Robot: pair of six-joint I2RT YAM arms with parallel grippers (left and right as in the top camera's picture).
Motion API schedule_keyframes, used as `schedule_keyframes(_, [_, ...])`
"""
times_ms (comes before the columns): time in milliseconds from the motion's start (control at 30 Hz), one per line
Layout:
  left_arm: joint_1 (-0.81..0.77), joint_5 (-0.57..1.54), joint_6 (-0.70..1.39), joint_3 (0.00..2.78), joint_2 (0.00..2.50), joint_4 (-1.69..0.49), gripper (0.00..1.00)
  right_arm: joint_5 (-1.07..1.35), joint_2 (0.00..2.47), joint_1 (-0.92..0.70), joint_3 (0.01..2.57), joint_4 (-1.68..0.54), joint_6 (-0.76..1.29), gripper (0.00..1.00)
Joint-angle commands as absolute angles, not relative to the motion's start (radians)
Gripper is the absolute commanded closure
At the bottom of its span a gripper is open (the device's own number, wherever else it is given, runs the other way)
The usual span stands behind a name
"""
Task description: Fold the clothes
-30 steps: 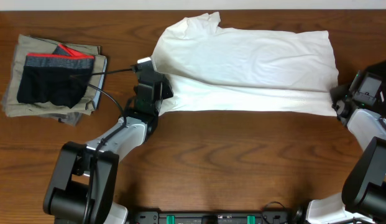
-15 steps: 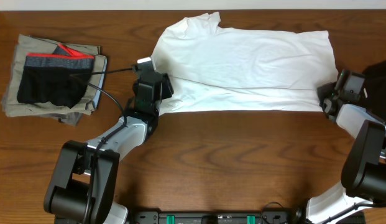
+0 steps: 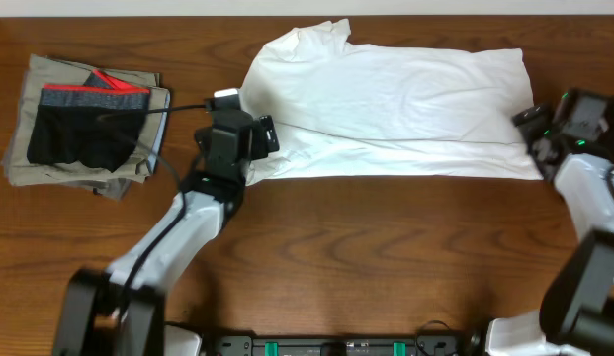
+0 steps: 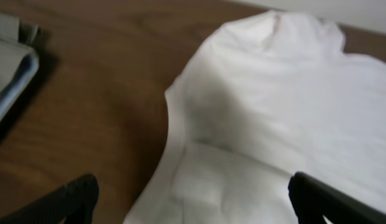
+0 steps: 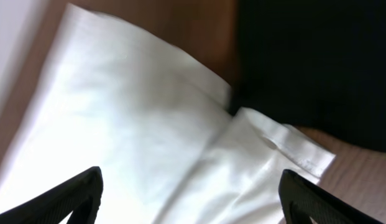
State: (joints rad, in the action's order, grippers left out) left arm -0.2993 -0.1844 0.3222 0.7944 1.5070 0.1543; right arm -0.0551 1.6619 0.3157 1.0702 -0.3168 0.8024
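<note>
White T-shirt [image 3: 405, 99] lies folded lengthwise on the wooden table [image 3: 366, 257].

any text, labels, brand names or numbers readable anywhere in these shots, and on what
None: no word, label, number or sign can be read in any view.
The white T-shirt is plain.
The black shorts show only a red-and-grey waistband.
The khaki folded pieces and the black garment show no print.
</note>
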Motion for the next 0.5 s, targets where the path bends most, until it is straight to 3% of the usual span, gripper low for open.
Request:
schedule_keyframes(0, [-0.293,-0.096,0.396,0.846,1.396,-0.001,0.01,0.049,1.555,0.298,1.185,-0.389,0.649,0.13])
schedule_keyframes(233, [-0.285,0.113,0.393,0.990,1.365,-0.372,0.01,0.209,1.524,0.146,1.308,-0.516,0.507,0.12])
schedule_keyframes(367, [-0.286,0.314,0.417,1.010,1.366,-0.395,0.02,0.210,1.524,0.073,1.309,-0.517,0.513,0.11])
schedule_keyframes(467, [-0.288,0.293,0.568,1.009,1.380,-0.410,0.02,0.211,1.524,0.050,1.309,-0.522,0.525,0.10])
